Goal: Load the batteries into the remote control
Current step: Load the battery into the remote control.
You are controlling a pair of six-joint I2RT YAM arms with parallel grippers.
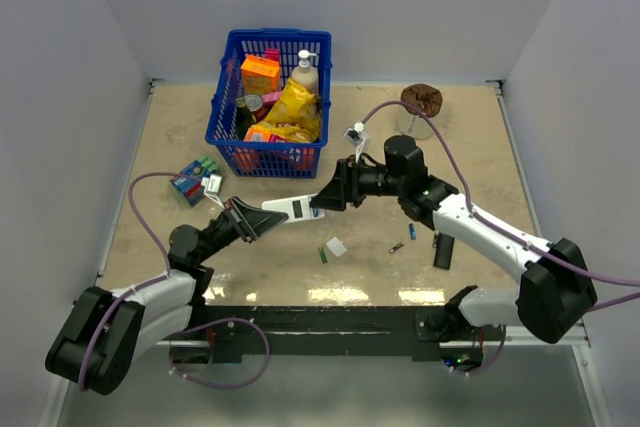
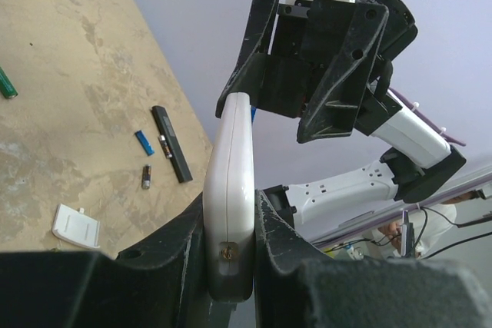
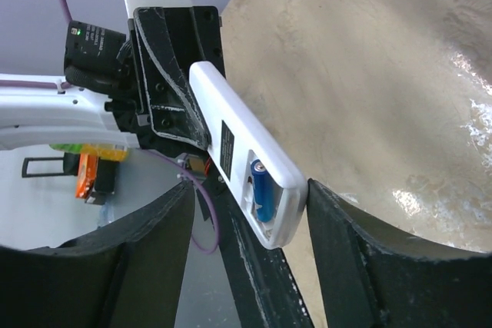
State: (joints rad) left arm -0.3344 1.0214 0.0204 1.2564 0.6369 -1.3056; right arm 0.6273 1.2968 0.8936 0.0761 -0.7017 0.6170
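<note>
Nearest me, a green cell (image 1: 323, 254) and the cover (image 1: 336, 246) lie loose on the surface (image 1: 480, 147). Above them the left tool (image 1: 258, 217) pinches the remote (image 1: 292, 208), one blue cell (image 3: 262, 190) seated in its bay. The right tool (image 1: 322, 199) stands spread around that end. More cells remain to load, I judge.

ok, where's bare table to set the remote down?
Two bare patches: far right, between the brown object and the table edge; far left corner, bordered by the blue basket and the blue-green box. Crowded at centre front: white cover, loose batteries, black remote.
</note>
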